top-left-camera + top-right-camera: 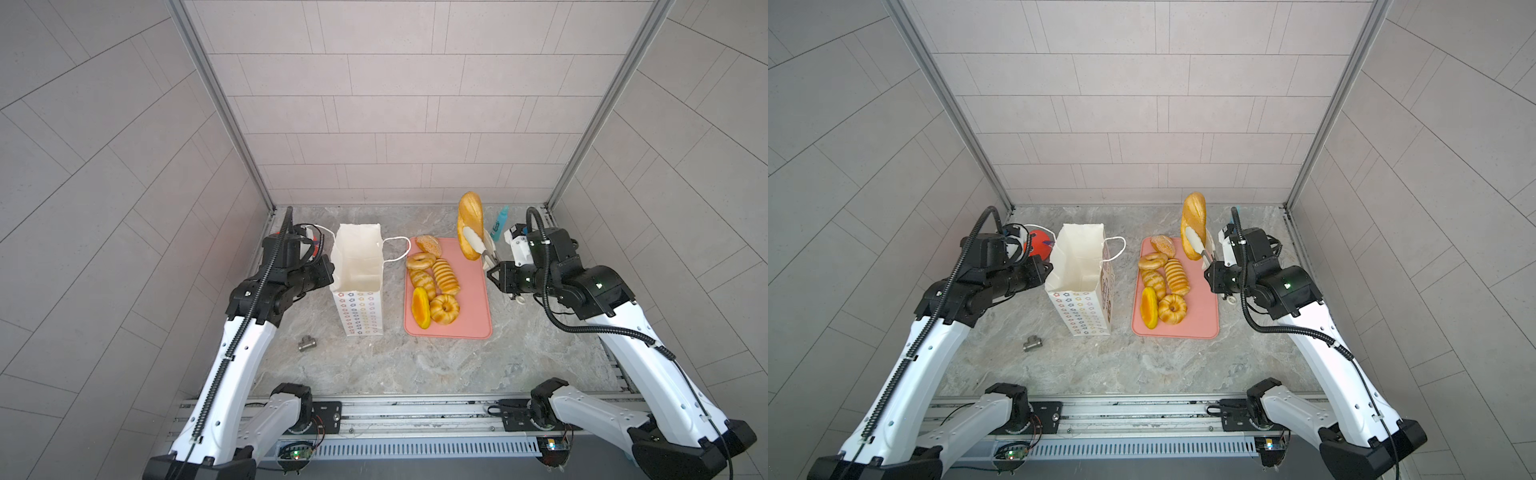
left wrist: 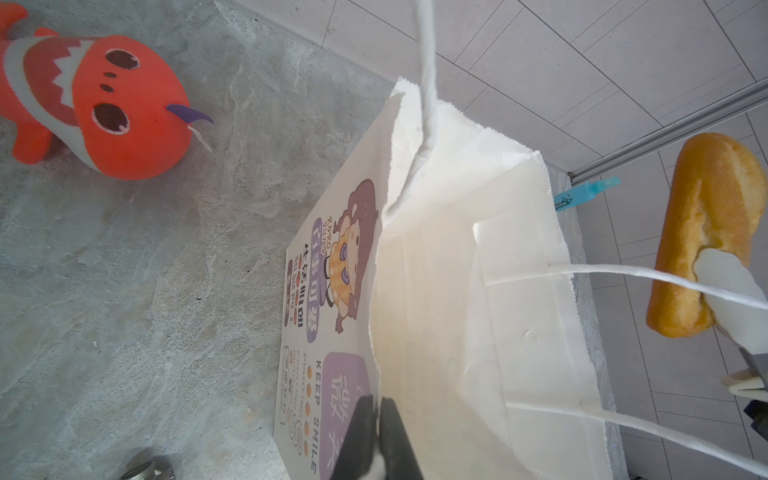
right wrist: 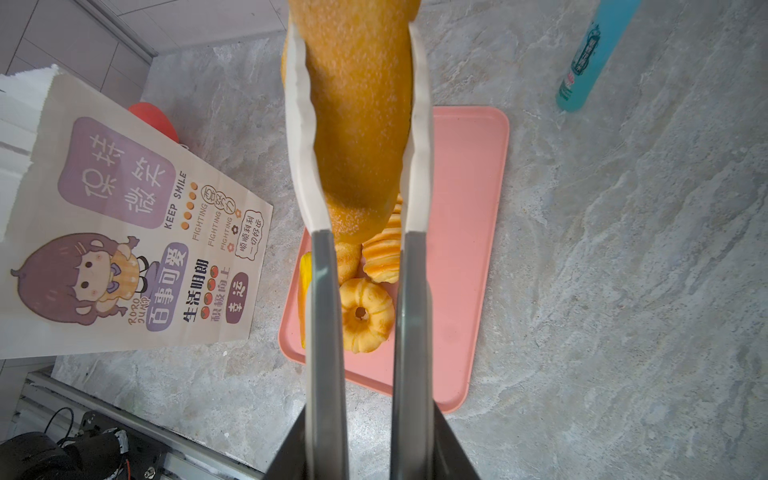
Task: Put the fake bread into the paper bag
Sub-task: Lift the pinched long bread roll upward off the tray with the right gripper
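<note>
On the desk (image 1: pixel 374 365), one red plush fish (image 1: pixel 1040 243) is seen at the far left. Beside it, the left gripper (image 2: pixel 377 405) is pinched together on the rim of the one paper bag (image 1: pixel 361 313), which is stood upright and open. One small metal fitting (image 1: pixel 307 343) lies in front, to the bag's left.

On the one pink tray (image 1: pixel 469 307), six pieces of fake bread are counted:
- one sesame bun (image 1: pixel 429 245)
- a ring donut (image 1: pixel 420 261) just in front of the bun
- a ridged roll (image 1: pixel 422 282)
- a second ridged roll (image 1: pixel 446 276)
- one orange-yellow bun (image 1: pixel 420 308)
- a second ring donut (image 1: pixel 444 308)

A seventh piece, the long loaf (image 1: pixel 470 212), is held in the air over the tray's far right corner, apart from the bag. It is clamped between the white tips of one pair of tongs (image 1: pixel 478 245), whose metal arms are squeezed by the right gripper (image 1: pixel 495 272). The loaf lies beyond the gripper and is not touched by it. Its long axis is set roughly in line with the tongs, with the free end pointed up toward the back wall.

One teal bottle (image 1: pixel 498 222) is seen just right of the loaf.
</note>
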Controlling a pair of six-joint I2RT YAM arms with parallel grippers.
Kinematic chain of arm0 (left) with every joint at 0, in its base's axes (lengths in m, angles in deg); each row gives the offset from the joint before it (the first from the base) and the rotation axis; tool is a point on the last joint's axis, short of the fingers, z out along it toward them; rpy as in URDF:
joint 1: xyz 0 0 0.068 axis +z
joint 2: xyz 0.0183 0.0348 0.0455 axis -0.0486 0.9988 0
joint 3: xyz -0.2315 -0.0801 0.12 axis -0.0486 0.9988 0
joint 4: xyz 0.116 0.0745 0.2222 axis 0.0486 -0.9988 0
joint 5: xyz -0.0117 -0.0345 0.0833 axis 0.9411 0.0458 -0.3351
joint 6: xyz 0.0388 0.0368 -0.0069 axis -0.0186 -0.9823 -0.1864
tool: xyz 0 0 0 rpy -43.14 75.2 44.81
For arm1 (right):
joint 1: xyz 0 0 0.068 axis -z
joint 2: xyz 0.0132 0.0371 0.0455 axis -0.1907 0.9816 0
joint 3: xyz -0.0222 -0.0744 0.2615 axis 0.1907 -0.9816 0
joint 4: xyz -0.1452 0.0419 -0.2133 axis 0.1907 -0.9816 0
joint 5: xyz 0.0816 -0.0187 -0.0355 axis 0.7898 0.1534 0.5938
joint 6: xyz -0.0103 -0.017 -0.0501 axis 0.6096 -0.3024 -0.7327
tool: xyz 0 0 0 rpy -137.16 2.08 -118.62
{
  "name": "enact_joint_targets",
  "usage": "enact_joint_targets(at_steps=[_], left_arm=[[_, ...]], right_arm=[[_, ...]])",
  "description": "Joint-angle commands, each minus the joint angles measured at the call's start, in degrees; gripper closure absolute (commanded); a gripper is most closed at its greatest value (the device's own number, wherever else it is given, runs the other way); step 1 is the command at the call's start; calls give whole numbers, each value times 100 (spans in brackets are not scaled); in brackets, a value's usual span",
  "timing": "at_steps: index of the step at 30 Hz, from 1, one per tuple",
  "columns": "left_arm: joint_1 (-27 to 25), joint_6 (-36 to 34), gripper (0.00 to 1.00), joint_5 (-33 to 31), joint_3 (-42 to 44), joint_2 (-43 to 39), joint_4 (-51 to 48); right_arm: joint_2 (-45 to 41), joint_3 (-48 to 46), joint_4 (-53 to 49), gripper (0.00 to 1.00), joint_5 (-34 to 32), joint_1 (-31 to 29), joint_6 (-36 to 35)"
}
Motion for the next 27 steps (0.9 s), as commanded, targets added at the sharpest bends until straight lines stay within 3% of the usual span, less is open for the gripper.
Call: enact_joint_targets(at_steps=[1, 27], left_arm=[[-15, 6, 92, -7, -98, -95, -88], [-19, 24, 92, -15, -133, -146, -120]], right_arm=[[6, 348, 125, 66, -2, 25, -84], [81, 1201, 272, 66, 739, 16, 57]])
